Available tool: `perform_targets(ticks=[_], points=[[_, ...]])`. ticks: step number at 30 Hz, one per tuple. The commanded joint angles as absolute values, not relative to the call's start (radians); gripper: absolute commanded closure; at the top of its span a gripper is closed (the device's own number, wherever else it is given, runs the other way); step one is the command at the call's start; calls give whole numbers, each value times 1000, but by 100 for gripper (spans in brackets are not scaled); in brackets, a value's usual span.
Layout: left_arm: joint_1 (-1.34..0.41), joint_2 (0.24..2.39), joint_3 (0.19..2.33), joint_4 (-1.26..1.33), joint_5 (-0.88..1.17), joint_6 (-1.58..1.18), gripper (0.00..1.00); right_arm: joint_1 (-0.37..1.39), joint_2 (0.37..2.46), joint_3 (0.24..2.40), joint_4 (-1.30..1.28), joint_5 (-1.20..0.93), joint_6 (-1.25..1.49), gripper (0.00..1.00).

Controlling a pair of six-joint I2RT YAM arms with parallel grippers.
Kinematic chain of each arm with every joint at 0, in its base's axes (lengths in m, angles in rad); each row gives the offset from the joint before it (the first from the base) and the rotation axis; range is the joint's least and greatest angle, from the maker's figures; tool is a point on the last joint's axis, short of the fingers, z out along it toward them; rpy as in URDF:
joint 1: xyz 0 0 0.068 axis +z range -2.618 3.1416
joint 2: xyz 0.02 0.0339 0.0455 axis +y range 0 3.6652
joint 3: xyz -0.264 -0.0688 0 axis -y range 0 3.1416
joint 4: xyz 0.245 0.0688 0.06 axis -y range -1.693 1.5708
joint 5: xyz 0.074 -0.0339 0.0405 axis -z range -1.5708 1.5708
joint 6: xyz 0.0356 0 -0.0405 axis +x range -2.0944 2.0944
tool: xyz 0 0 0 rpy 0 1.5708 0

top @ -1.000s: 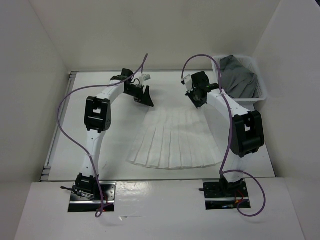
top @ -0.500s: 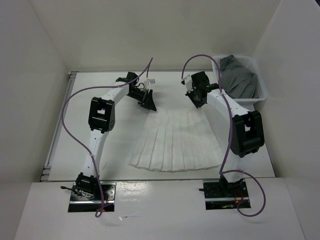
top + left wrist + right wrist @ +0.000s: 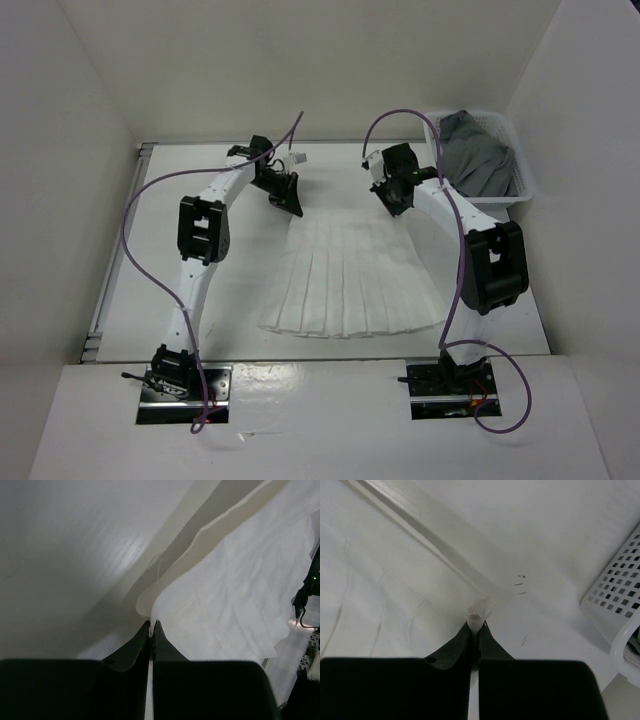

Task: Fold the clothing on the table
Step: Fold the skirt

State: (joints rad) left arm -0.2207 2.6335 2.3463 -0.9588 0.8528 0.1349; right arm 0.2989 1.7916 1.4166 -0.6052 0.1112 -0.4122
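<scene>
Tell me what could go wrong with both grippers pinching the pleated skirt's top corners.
The left gripper and right gripper each pinch only a thin tip of the clothing, so a corner could slip out on lifting. The basket sits close to the right gripper and might get bumped.

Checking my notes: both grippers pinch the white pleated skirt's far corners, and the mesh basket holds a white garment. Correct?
No: the top view shows the garment in the basket is dark grey, not white. The left gripper and right gripper do pinch the far corners of the skirt.
</scene>
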Motion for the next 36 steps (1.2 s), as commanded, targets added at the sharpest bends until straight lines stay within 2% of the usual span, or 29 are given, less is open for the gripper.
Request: perform_targets(ticks=[1,3,6,8,17,20,27,31,35,36], points=[[-184,2605,2494,-1037,744,183,97,307,1756,1413,-583,117,-408,100],[-184,2605,2574,-1092,694,192,97,307,1782,1443,-583,107,-408,100],[-175,2697,2880,-1227,649,201,97,316,1818,1499,-563,121,-417,100],[-175,2668,2867,-1207,606,215,97,327,1854,1542,-540,133,-417,100],[-175,2609,2882,-1239,661,219,96,327,1967,1729,-465,238,-402,100],[-166,2554,2870,-1218,589,183,96,336,1967,1749,-465,250,-382,100],[-166,2425,2751,-1189,489,129,96,354,1933,1704,-465,250,-362,100],[-166,2301,2590,-1099,443,110,96,364,1911,1677,-454,250,-353,100],[-166,2123,2225,-876,396,81,93,364,1882,1635,-445,250,-353,100],[-175,2091,2080,-794,375,81,92,364,1882,1626,-445,250,-353,100]])
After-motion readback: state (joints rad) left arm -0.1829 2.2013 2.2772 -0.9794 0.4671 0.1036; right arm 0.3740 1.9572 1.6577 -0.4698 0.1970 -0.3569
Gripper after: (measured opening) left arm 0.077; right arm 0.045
